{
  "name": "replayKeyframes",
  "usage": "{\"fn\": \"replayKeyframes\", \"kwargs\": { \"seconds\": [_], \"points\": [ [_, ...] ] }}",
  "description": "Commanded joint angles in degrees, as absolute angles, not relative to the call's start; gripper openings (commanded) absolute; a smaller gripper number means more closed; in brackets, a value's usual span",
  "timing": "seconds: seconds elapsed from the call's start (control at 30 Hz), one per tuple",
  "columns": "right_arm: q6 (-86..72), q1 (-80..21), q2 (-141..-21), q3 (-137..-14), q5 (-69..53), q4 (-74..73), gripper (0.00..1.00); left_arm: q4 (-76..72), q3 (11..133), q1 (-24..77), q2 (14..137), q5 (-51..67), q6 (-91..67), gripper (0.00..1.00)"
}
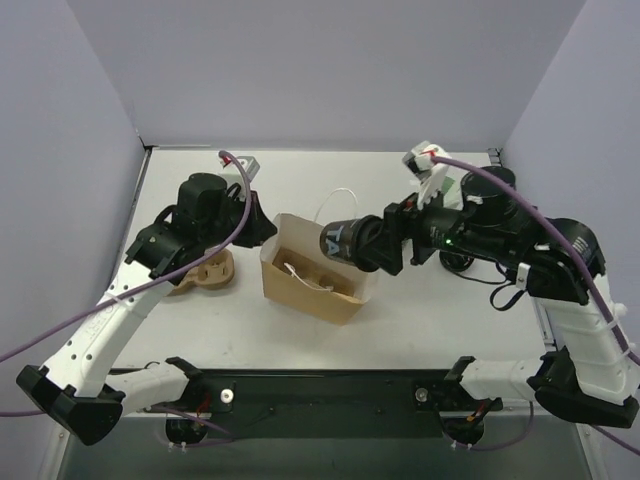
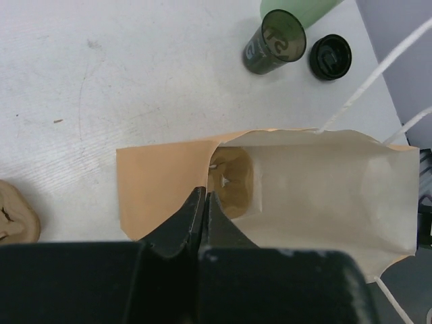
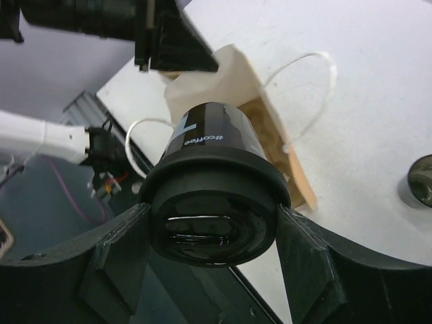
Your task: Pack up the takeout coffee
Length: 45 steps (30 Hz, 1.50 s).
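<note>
Near the middle of the white tabletop (image 1: pixel 400 310), a little back from the near edge, stands a tan paper bag (image 1: pixel 310 285) with thin white string handles (image 1: pixel 335 200). Its mouth gapes up toward the overhead camera. Something brown and moulded lies deep inside it, and I cannot tell what it is.

The left end effector (image 2: pixel 202 202) is closed at the bag's left rim. In the left wrist view its black fingers meet on the paper wall, one on the tan outer face and one on the pale inner face, pinching the bag's edge. Just left of the bag, toward the left edge and partly under the left arm, lies a brown moulded-pulp cup tray (image 1: pixel 210 275).

The takeout coffee (image 1: pixel 338 240), a small dark cylindrical cup with a round black plastic lid, is off the tabletop in the grip of the right end effector (image 3: pixel 212 229). The fingers clamp it on either side of the lid. It is held on its side with the lid facing the right wrist and the base pointing at the bag's mouth, over the bag's far right rim. I cannot tell whether the cup touches the paper.

Beyond the bag, toward the right edge, the left wrist view shows a dark green translucent cup (image 2: pixel 273 40). A loose round black lid (image 2: pixel 331 57) lies just beside it, and a pale green cup (image 2: pixel 297 8) is right behind it.
</note>
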<state>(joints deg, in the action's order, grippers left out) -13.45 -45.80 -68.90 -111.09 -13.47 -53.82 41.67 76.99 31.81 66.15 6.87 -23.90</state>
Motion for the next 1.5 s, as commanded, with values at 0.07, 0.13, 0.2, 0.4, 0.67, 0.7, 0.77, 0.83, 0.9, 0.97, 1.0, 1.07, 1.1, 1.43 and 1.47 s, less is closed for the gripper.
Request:
{"fn": "replayKeyframes", "kwargs": {
  "seconds": [0.07, 0.13, 0.2, 0.4, 0.67, 0.7, 0.77, 0.83, 0.9, 0.97, 1.0, 1.07, 1.1, 1.43, 1.47],
  "points": [
    [-9.4, -53.5, -73.7, -108.4, -1.5, -52.9, 0.45, 28.7, 71.3, 32.1, 60.2, 11.9, -21.6, 0.00],
    [-8.1, -54.5, -75.6, -108.1, 1.5, -53.6, 0.44, 25.6, 69.2, 32.1, 58.5, 13.1, -21.2, 0.00],
    [-6.5, -56.1, -76.3, -106.6, 5.0, -53.8, 0.44, 21.6, 66.9, 32.1, 57.5, 15.4, -21.0, 0.00],
    [-3.1, -60.8, -78.6, -102.5, 9.6, -53.9, 0.43, 16.5, 65.6, 32.2, 57.3, 15.5, -20.2, 0.00],
    [-0.6, -65.6, -75.7, -91.2, 16.0, -49.5, 0.43, 5.4, 54.1, 32.3, 51.2, 20.1, -20.9, 0.00],
    [-0.5, -65.7, -74.8, -89.0, 16.4, -48.7, 0.43, 5.7, 53.4, 32.3, 51.1, 21.6, -20.9, 0.00],
    [-0.5, -66.2, -74.4, -87.4, 17.4, -46.9, 0.43, 7.2, 52.8, 32.3, 50.9, 22.0, -20.7, 0.00],
    [1.2, -66.3, -74.2, -86.2, 17.8, -45.9, 0.43, 9.0, 52.7, 32.3, 50.8, 22.0, -19.8, 0.00],
    [2.8, -66.3, -74.6, -86.1, 18.3, -44.8, 0.43, 9.8, 52.7, 32.3, 50.6, 22.0, -19.2, 0.00],
    [4.4, -66.4, -74.9, -85.3, 18.1, -42.9, 0.43, 10.4, 52.8, 32.3, 50.5, 22.1, -18.5, 0.00],
    [5.8, -66.4, -74.9, -84.7, 17.5, -41.9, 0.43, 10.7, 52.7, 32.3, 50.5, 22.4, -18.5, 0.00],
    [7.0, -66.4, -74.8, -82.4, 16.9, -37.8, 0.43, 11.3, 52.8, 32.3, 50.4, 22.8, -18.6, 0.00],
    [8.2, -66.4, -74.9, -81.7, 16.4, -36.4, 0.43, 11.4, 52.6, 32.3, 50.2, 23.0, -18.8, 0.00],
    [11.8, -65.7, -78.5, -75.9, 15.0, -23.7, 0.42, 12.1, 49.5, 32.3, 46.5, 24.3, -17.0, 0.00],
    [12.0, -65.7, -78.6, -74.9, 15.4, -22.6, 0.42, 12.2, 48.5, 32.3, 46.2, 24.5, -16.8, 0.00]
  ]
}}
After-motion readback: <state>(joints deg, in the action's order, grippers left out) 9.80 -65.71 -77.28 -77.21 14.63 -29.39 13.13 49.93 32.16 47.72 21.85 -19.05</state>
